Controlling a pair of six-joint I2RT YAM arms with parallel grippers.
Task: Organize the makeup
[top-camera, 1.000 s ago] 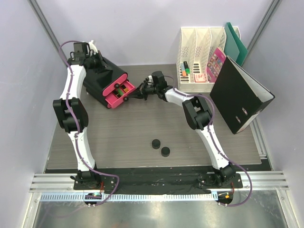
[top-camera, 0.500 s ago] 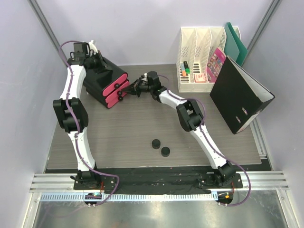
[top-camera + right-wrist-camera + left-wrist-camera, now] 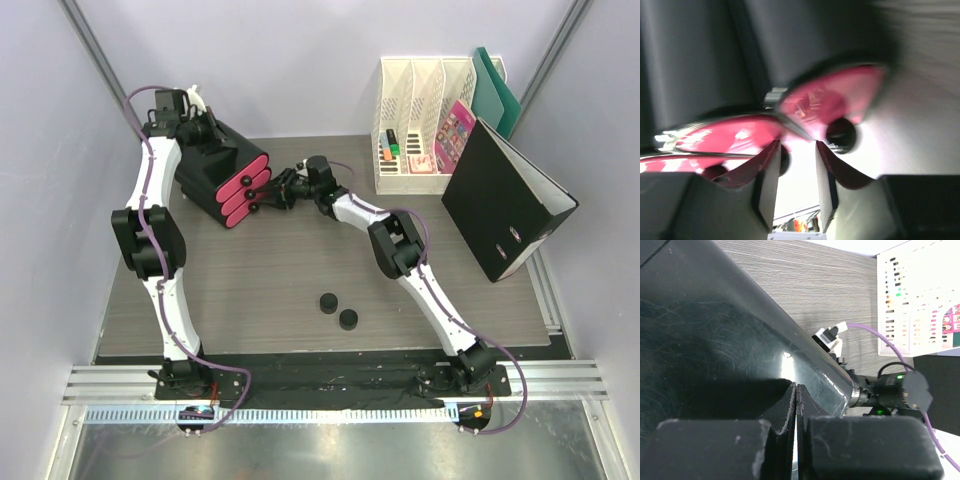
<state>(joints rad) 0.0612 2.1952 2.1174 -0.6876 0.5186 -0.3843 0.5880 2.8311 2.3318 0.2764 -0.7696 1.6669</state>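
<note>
Right gripper (image 3: pixel 283 190), half-open and empty, faces the pink drawers (image 3: pixel 240 188) (left gripper (image 3: pixel 796 388) closed, empty). Black compacts (image 3: pixel 327 302) lie toward the worktop's (image 3: pixel 250 280) near edge.

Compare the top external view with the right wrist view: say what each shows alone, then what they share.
Only the top external view shows the two black compacts on the table, the white file rack, the black binder and the left arm. Only the right wrist view shows, blurred, the gap between the right arm's jaws, with nothing held in it. Both show the black box, its pink drawer fronts and a black knob.
</note>
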